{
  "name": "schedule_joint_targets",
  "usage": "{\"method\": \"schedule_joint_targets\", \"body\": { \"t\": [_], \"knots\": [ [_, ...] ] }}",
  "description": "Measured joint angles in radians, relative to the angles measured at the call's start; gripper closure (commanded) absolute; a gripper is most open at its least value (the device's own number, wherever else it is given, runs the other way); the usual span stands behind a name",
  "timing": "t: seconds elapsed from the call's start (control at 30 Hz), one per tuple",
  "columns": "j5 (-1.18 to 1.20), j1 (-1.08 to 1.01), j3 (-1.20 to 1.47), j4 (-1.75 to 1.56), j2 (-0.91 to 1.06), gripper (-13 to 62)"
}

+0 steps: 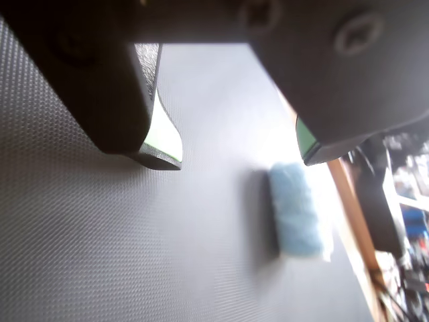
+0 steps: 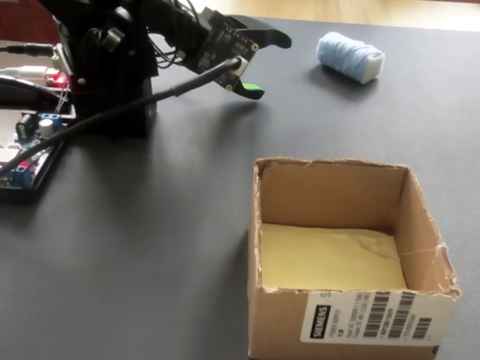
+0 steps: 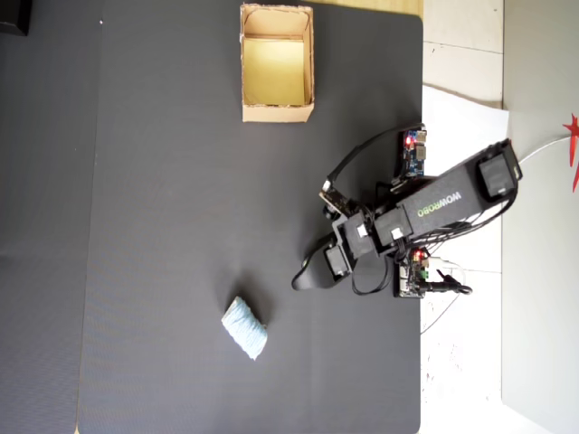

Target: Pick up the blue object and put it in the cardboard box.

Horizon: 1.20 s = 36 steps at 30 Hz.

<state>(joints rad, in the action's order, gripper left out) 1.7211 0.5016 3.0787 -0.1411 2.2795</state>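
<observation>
The arm reaches out low over the mat, its tool [image 2: 264, 64] empty with jaws parted.

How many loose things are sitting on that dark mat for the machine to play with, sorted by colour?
Pale blue: 1, the blue object, lying apart from the hand.
Tan: 1, the cardboard box, open on top and empty.
Total: 2 things on the dark mat.

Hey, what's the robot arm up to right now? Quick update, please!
Black gripper open, empty, short of target. Pale blue ribbed lump lying untouched on dark mat. Tan cardboard box empty. Nothing in the way.
</observation>
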Motion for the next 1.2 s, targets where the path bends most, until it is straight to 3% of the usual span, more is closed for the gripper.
{"method": "schedule_joint_targets", "body": {
  "t": [0.17,0.43,0.83,1.2],
  "knots": [
    [-0.002,0.048,-0.049,0.089,0.0,16.5],
    [-0.002,0.054,-0.341,0.345,-0.104,16.5],
    [-0.006,0.054,-0.94,0.65,-0.614,16.6],
    [-0.005,-0.02,-1.097,0.672,-0.864,16.6]
  ]
}}
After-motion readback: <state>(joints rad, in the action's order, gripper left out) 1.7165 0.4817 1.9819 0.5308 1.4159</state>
